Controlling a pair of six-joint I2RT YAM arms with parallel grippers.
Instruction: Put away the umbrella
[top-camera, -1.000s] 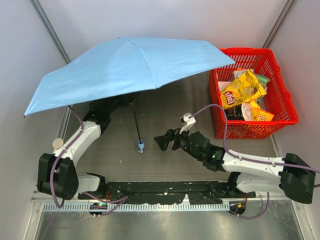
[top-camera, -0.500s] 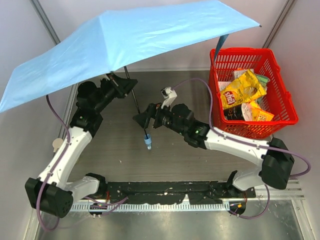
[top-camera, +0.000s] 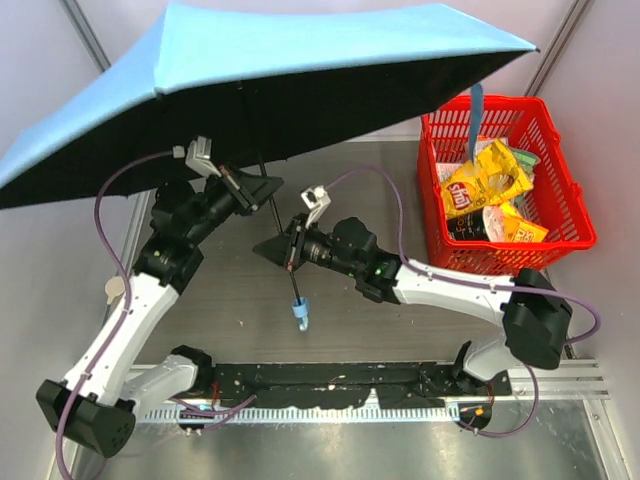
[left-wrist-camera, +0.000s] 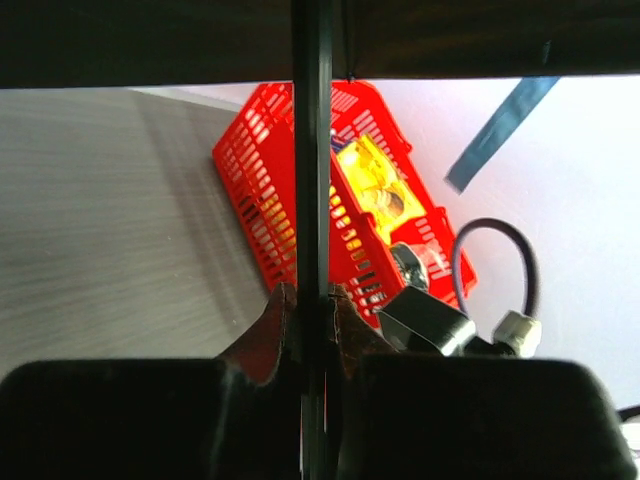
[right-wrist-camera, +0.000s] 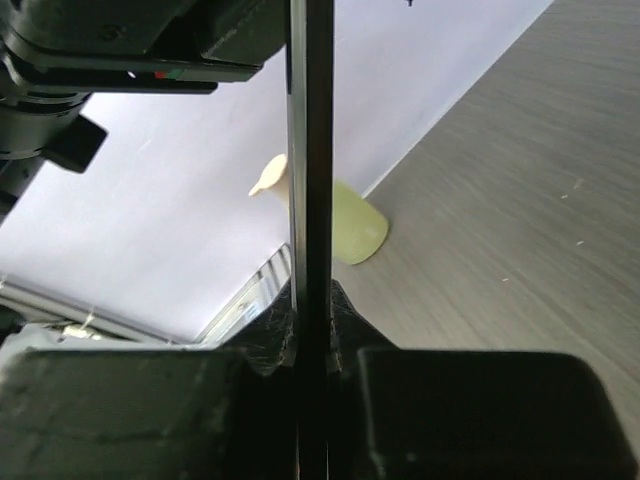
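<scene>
The umbrella (top-camera: 300, 60) spreads open across the top of the overhead view, lifted and tipped further back than a second ago, its dark underside now showing. Its shaft (top-camera: 283, 240) slants down to the blue handle (top-camera: 301, 315) at lower centre. The right gripper (top-camera: 284, 248), wide open and off to the right a second ago, now sits on the shaft just below the left gripper (top-camera: 258, 190) (the red basket (top-camera: 480, 102) waits at the right). In the left wrist view the left jaws clamp the shaft (left-wrist-camera: 312, 150). In the right wrist view the right jaws have closed on the shaft (right-wrist-camera: 310, 150) too. With two grips on it, collapsing the canopy looks possible next.
</scene>
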